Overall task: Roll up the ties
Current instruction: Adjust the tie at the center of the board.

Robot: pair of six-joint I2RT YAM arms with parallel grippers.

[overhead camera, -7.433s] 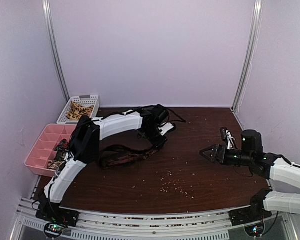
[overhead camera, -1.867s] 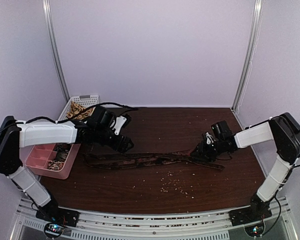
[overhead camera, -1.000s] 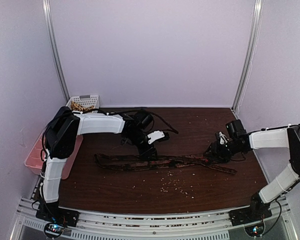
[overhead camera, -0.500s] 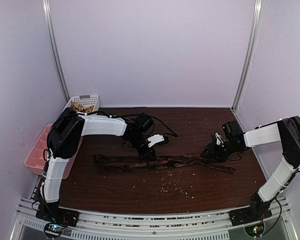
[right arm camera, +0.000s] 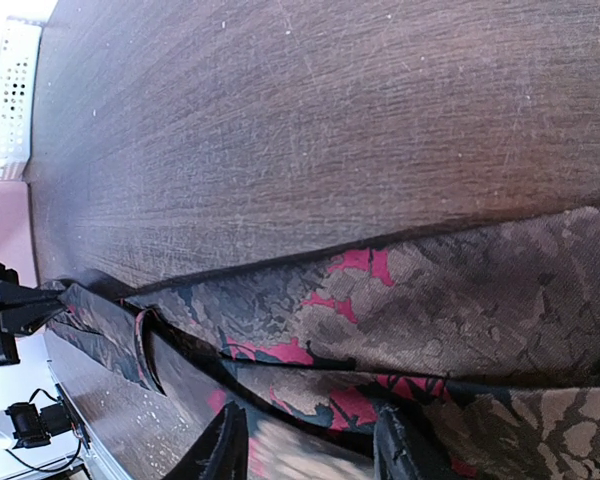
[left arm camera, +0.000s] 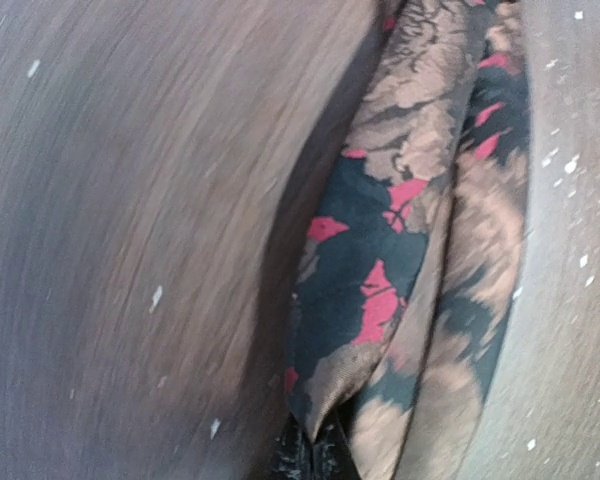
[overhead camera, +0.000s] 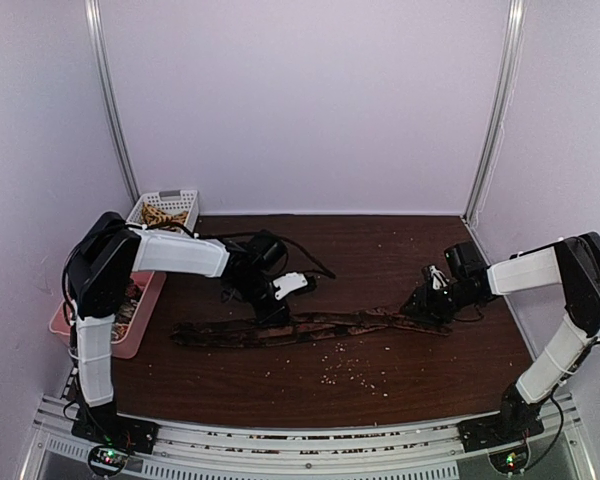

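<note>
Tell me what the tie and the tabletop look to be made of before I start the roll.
The tie looks like woven cloth, silk or a silky synthetic: fine weave, soft sheen, limp folds, a tan, black and red pattern. The tabletop is dark brown and wood-grained with a smooth low-gloss finish: straight streaky grain and pale glare show, but real wood or laminate cannot be told.

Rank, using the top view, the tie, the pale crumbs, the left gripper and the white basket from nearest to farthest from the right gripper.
1. tie: its end lies at the right gripper
2. crumbs: toward the front edge
3. left gripper: mid-table, to the left
4. white basket: back left corner
</note>
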